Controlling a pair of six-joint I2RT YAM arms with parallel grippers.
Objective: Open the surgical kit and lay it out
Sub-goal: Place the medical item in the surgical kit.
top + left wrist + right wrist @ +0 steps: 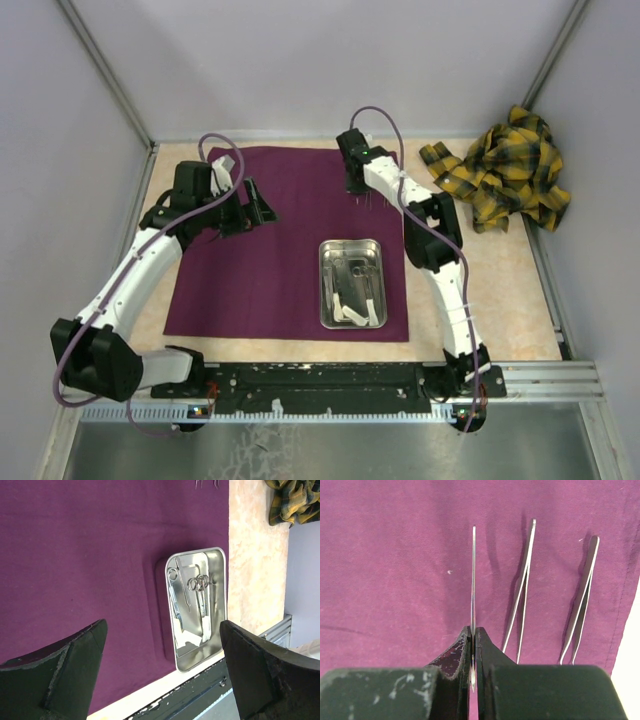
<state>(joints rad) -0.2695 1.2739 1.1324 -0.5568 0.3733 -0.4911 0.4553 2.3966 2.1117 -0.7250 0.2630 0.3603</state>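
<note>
The dark purple cloth (270,260) lies spread flat on the table. The steel tray (352,283) stands on its near right part and holds scissors (201,592), another thin tool and white pieces (350,312). My right gripper (474,637) is shut on a thin metal instrument (473,575), held edge-on just above the cloth's far right part. Two forceps (522,595) (581,602) lie side by side on the cloth to its right. My left gripper (255,205) is open and empty above the cloth's far left part.
A yellow and black plaid cloth (505,170) lies bunched at the far right of the table. Grey walls close in the left, far and right sides. A black rail (320,380) runs along the near edge.
</note>
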